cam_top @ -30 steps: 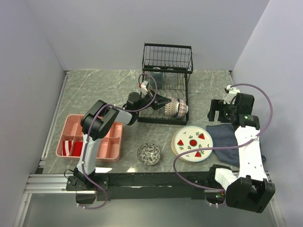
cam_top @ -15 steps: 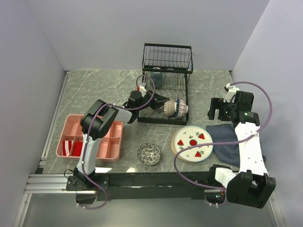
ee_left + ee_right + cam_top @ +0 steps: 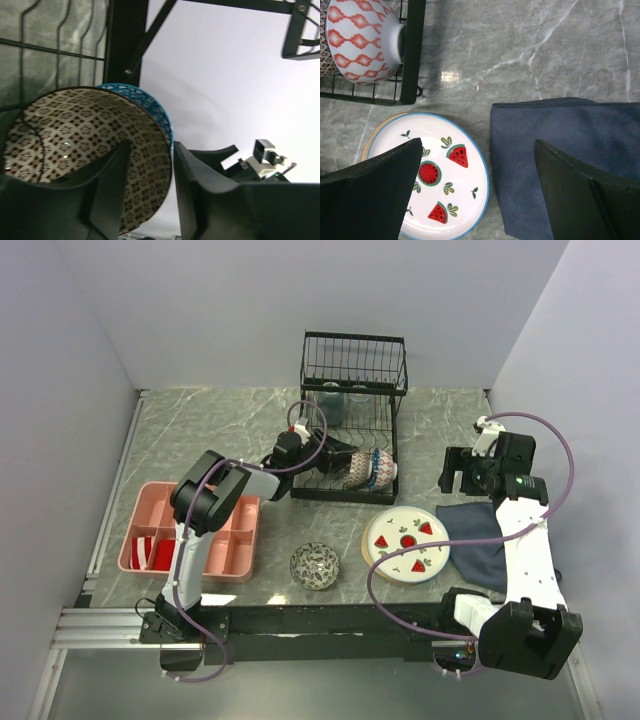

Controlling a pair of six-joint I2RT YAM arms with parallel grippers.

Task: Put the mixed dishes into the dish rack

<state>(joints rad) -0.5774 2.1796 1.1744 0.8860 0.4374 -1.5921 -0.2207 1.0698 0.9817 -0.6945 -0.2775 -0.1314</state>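
The black wire dish rack (image 3: pixel 352 390) stands at the back centre. On its lower tier a brown patterned bowl (image 3: pixel 362 469) lies on its side against a bowl with a red-diamond outside and a blue rim (image 3: pixel 386 469). My left gripper (image 3: pixel 340 453) reaches into the rack. In the left wrist view its fingers (image 3: pixel 186 170) straddle the brown bowl's rim (image 3: pixel 167 150) with a gap, and the blue rim (image 3: pixel 150 95) shows behind. My right gripper (image 3: pixel 478 145) is open and empty above the edge of the watermelon plate (image 3: pixel 427 175). That plate (image 3: pixel 407 543) lies on a tan plate (image 3: pixel 369 538).
A small dark-patterned bowl (image 3: pixel 315 565) sits on the table near the front. A pink compartment tray (image 3: pixel 215 552) with red pieces is at the left. A dark blue cloth (image 3: pixel 478 540) lies right of the plates and also shows in the right wrist view (image 3: pixel 560 160).
My left wrist has turned and drawn back slightly at the rack; the bowls stay in place. My right arm has shifted a little.
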